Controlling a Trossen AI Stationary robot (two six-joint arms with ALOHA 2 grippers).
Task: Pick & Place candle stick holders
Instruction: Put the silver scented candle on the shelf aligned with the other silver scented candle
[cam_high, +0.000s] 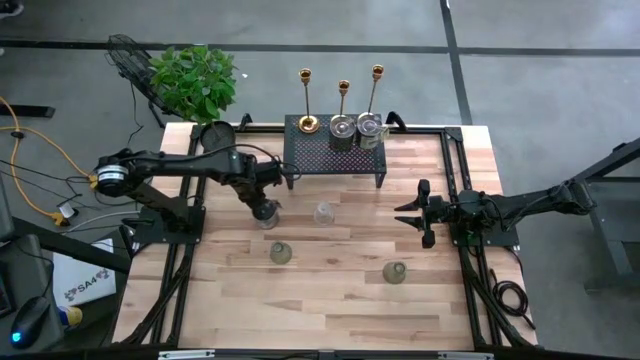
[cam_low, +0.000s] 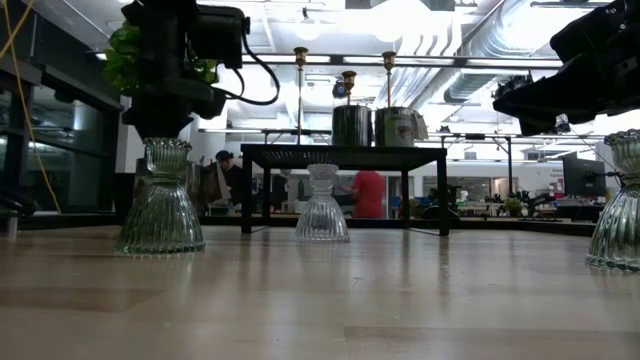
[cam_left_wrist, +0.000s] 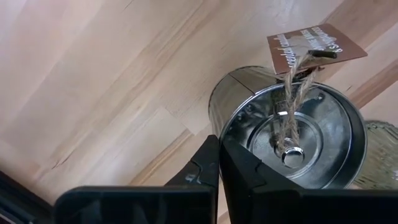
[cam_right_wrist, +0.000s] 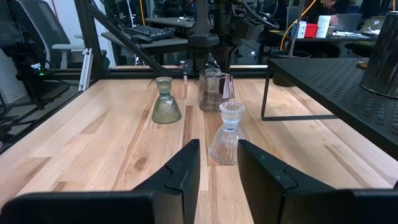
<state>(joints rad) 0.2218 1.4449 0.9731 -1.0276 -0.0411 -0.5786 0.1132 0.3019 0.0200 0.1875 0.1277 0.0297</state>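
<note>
My left gripper (cam_high: 265, 208) is shut on a silvery tin cup (cam_left_wrist: 292, 124) with a twine loop and a brown tag, left of the table's middle; the cup also shows in the right wrist view (cam_right_wrist: 214, 90). My right gripper (cam_high: 425, 213) is open and empty at the right, pointing at a clear glass holder (cam_right_wrist: 225, 134). Two greenish glass holders (cam_high: 281, 253) (cam_high: 394, 272) stand on their bases nearer the front. Two silvery cups (cam_high: 356, 130) and three gold candlesticks (cam_high: 343, 90) stand on the black mesh rack (cam_high: 335, 155). My left gripper pinches the tin cup's wall at its rim (cam_left_wrist: 219, 127), one finger (cam_left_wrist: 205, 165) outside and one (cam_left_wrist: 242, 168) inside. The fingers come from above, pointing down. The cup stays upright below them; whether its bottom rests on the table I cannot tell.
A round black pot (cam_high: 215, 135) with a green plant (cam_high: 195, 78) stands at the far left corner. The rack takes the far middle. Dark frame rails (cam_high: 452, 180) run along the table's sides. Bare wood (cam_high: 340, 310) lies at the front.
</note>
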